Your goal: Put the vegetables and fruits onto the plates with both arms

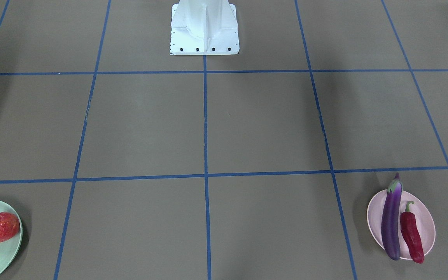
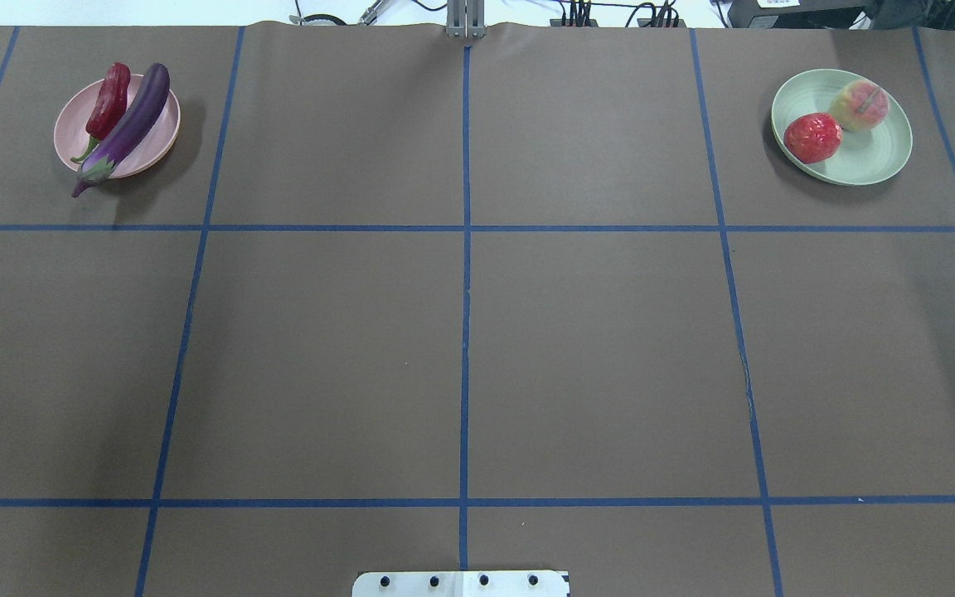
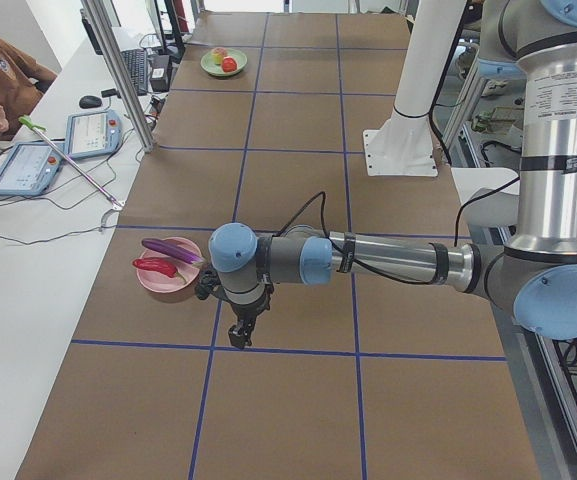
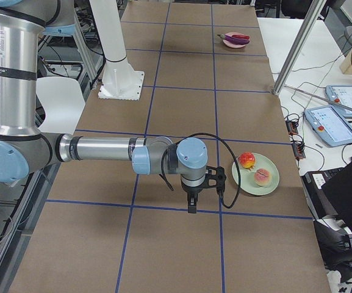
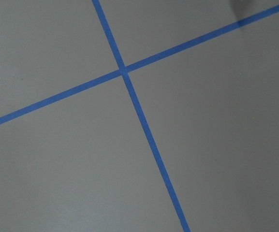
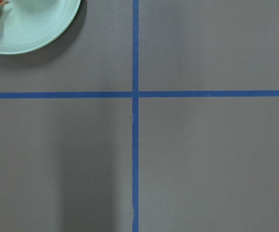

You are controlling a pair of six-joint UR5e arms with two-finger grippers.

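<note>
1. Over at the far left corner of the brown surface point(image 2: 320, 348), seen from behind the robot, the purple eggplant point(image 2: 125, 124) and the red chili pepper point(image 2: 109, 101) lie side by side on the pink oval plate point(image 2: 154, 148). The eggplant's green cap end pokes out past the rim.
2. At the far right corner, the pomegranate point(image 2: 811, 137) and the peach point(image 2: 859, 105) sit close together on the round green plate point(image 2: 867, 162).
3. We think the job looks done, since all four are on plates.
4. Our left arm point(image 3: 388, 260) hangs well above the table near the pink plate, and our right arm point(image 4: 102, 148) hangs well above it near the green one. We cannot tell if either arm's jaws are wide or narrow.
5. We think the eggplant is smooth and slippery, so we would pinch it across its middle.
6. The chili looks light and wrinkly. We would hold its body, not its thin stem.
7. Both fruits are round and could roll, so we would grip across the widest part. The peach may be soft, so we would squeeze gently.
</note>
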